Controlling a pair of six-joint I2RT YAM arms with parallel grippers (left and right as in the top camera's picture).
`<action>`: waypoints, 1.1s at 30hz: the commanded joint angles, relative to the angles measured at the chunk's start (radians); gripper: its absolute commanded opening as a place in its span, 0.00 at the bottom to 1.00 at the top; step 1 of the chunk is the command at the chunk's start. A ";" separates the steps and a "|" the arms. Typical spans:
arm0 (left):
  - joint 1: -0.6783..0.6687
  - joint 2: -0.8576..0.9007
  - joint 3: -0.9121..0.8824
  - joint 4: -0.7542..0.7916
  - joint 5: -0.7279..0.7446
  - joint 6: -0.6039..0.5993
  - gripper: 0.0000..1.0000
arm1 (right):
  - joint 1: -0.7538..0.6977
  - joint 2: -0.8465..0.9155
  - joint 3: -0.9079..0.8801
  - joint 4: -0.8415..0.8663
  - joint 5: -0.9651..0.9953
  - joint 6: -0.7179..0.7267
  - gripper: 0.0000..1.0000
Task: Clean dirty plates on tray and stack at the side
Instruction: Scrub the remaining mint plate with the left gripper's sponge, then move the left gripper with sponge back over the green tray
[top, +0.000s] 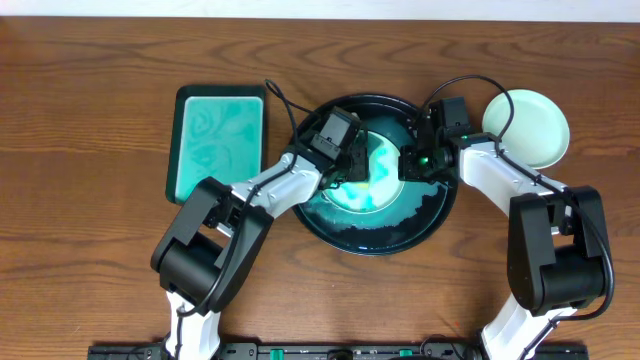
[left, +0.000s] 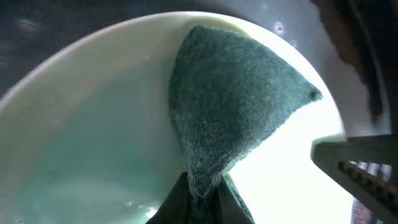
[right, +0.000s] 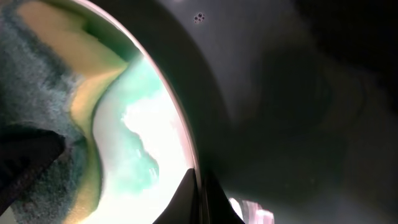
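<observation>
The round black tray (top: 430, 222) sits mid-table with a wet teal base. A white plate (top: 382, 172) with teal smears is inside it. My left gripper (top: 352, 165) is shut on a green sponge (left: 236, 106) that presses on the plate (left: 93, 124). My right gripper (top: 413, 165) is shut on the plate's rim (right: 186, 137); the sponge (right: 37, 106) shows at the left of that view. Another pale plate (top: 528, 127) lies on the wood tabletop (top: 90, 200) to the right of the tray.
A rectangular teal tray with a black rim (top: 218, 140) lies left of the round tray. Cables run from both wrists over the round tray's far rim.
</observation>
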 joint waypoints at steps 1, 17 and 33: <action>0.006 0.018 -0.020 -0.089 -0.325 0.061 0.07 | -0.002 0.020 0.002 -0.008 0.035 -0.018 0.01; 0.006 -0.227 -0.019 -0.114 -0.607 0.153 0.07 | -0.002 0.021 0.002 -0.011 0.048 -0.018 0.01; 0.341 -0.286 -0.020 -0.292 -0.366 0.149 0.07 | -0.002 0.020 0.002 -0.009 0.048 -0.018 0.01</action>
